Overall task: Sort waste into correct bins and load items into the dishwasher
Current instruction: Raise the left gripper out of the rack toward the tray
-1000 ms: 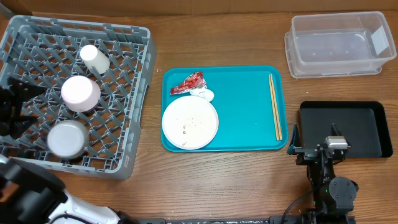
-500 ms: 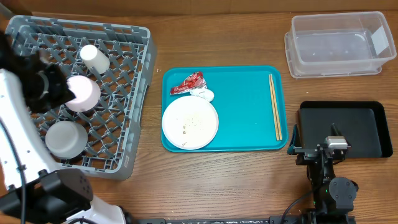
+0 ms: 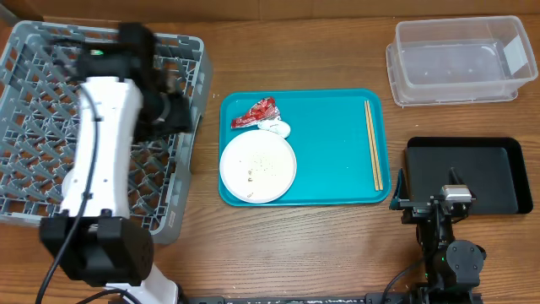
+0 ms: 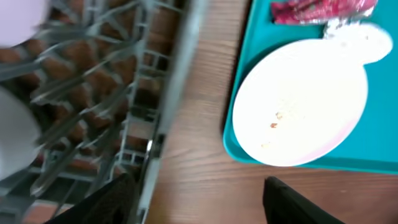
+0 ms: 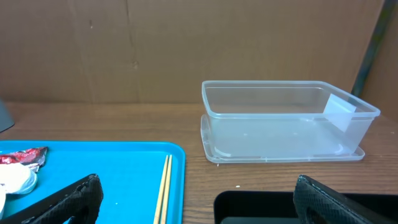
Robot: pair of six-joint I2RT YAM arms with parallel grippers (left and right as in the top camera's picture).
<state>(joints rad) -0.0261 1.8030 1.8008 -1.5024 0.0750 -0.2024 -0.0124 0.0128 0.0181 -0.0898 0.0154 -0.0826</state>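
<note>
The left arm (image 3: 105, 160) covered the middle of the dish rack (image 3: 34, 76), hiding whatever stood beneath it. The left wrist view was blurred throughout; a pale rounded shape (image 4: 12, 143) (perhaps a bowl) ran off its left edge. In the right wrist view, the red wrapper (image 5: 22, 155) and chopsticks (image 5: 164, 186) were cut off.

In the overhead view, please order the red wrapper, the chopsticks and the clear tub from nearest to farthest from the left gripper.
From the left gripper:
1. red wrapper, on the teal tray's left part.
2. chopsticks, near the tray's right edge.
3. clear tub, beyond the tray, upper right.
</note>
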